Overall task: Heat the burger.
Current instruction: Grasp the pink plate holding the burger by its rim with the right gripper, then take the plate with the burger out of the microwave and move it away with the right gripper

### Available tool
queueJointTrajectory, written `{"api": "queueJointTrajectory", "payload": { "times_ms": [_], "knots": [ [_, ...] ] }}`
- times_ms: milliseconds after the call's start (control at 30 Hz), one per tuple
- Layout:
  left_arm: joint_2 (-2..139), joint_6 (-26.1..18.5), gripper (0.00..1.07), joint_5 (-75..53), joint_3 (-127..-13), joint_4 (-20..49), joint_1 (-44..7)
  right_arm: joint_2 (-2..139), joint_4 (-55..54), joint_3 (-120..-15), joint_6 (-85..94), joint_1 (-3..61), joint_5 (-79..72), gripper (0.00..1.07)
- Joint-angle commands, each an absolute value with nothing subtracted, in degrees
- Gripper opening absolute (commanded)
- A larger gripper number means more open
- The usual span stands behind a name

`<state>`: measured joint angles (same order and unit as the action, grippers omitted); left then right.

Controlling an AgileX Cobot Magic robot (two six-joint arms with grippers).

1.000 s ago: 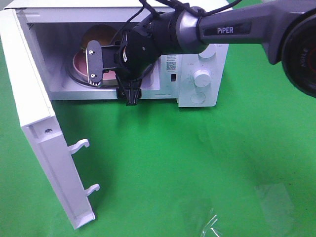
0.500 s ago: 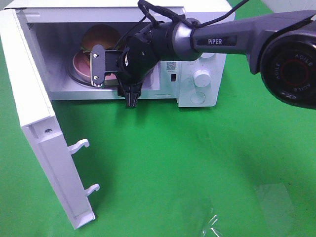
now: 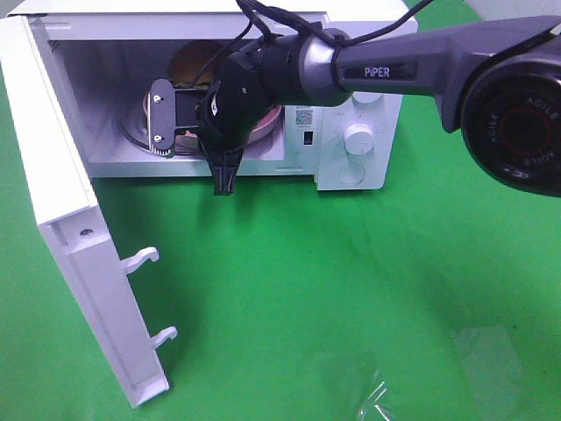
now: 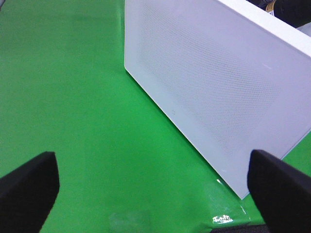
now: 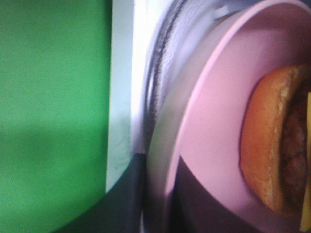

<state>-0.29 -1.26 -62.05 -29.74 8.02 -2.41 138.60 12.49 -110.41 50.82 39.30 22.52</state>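
At the left edge of the high view, the door point(image 3: 79, 254) stands swung wide, its two latch hooks pointing out over the green desk point(image 3: 351, 289). The left end effector point(image 4: 153, 187) hangs beside that door with its fingers well apart and nothing between them. If that arm drifts, it could knock the door partway shut against the other arm.

In the upper middle, inside the microwave point(image 3: 368, 53), the right end effector point(image 3: 166, 118) reaches into the cavity. In the right wrist view its dark fingers sit on either side of the rim of the plate point(image 5: 214, 121) and appear drawn together on it. The burger point(image 5: 272, 145) sits on the plate, inside the cavity, toward the back.

The main risk is judged to be the thin hold on the rim. A pinch at one edge could tip the plate if it is lifted, and the burger could slide off or shed its bun. A pull or push along the glass turntable point(image 5: 160, 97) could drag the turntable off its seat, so it would not spin. If the plate ends up off-centre or past the sill, the door may not latch. The wrist cable hanging at the opening could also snag on the cavity edge.

To the right, the knob point(image 3: 357, 136) is untouched. Heating cannot start until the arm is out and the door is shut.
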Motion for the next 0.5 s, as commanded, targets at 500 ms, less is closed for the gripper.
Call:
{"api": "queueJointTrajectory", "payload": {
  "times_ms": [500],
  "knots": [
    [-1.3,-1.3,0.98,-61.2,-29.5,8.4,-2.4,134.1,3.7,-107.9,65.3,39.4,31.2,0.0]
  ]
}}
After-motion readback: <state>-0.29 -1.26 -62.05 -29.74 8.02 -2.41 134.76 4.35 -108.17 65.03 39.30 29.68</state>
